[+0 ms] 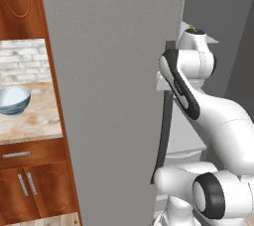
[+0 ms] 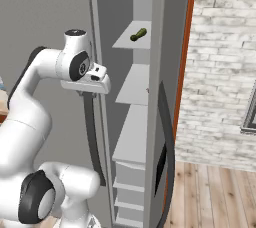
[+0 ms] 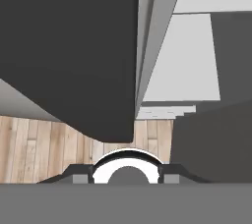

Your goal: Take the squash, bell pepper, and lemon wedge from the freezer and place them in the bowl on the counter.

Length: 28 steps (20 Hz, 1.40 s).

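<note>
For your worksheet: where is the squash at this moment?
In the right base view the squash lies on an upper shelf inside the open freezer, above and right of the robot's hand.

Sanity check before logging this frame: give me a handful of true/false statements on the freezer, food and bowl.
1. The freezer door stands partly open. True.
2. The squash lies in the bowl. False: it lies on an upper freezer shelf.
3. The bowl sits on the counter. True.
4. The bowl holds the lemon wedge. False: nothing shows in it.
5. The gripper grips the squash. False: it is by the door edge, well below the squash.
</note>
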### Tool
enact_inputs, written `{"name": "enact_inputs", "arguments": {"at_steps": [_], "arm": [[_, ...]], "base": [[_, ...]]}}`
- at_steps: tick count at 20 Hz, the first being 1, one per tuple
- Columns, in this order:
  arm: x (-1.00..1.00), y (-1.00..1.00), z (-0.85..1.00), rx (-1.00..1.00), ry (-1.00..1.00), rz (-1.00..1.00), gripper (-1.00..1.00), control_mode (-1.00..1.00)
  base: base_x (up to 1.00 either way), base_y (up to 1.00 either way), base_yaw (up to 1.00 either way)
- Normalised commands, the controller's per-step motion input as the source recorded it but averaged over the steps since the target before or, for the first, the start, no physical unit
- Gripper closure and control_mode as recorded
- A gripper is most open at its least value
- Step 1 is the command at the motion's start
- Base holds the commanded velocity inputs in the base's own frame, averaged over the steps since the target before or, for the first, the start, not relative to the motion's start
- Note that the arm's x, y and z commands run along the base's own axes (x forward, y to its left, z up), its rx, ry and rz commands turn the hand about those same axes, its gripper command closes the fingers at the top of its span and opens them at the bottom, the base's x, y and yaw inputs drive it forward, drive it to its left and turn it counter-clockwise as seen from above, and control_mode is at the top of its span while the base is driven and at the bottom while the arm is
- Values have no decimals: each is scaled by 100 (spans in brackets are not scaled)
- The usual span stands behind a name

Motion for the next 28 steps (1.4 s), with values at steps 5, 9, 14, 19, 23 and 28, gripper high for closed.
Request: {"name": "enact_inputs", "arguments": {"at_steps": [5,9,14,19,23,28], "arm": [[-39,0,0,0,-2,0,-100,-100],[-97,0,0,-1,-5,0,-100,-100],[-96,-5,0,0,-2,0,-100,-100],[-41,-1,0,0,0,0,-100,-100],[-17,0,0,0,0,0,-100,-100],[-21,0,5,0,0,0,-100,-100]], "base": [[0,0,0],[0,0,0],[0,0,0],[0,0,0],[0,0,0],[0,0,0]]}}
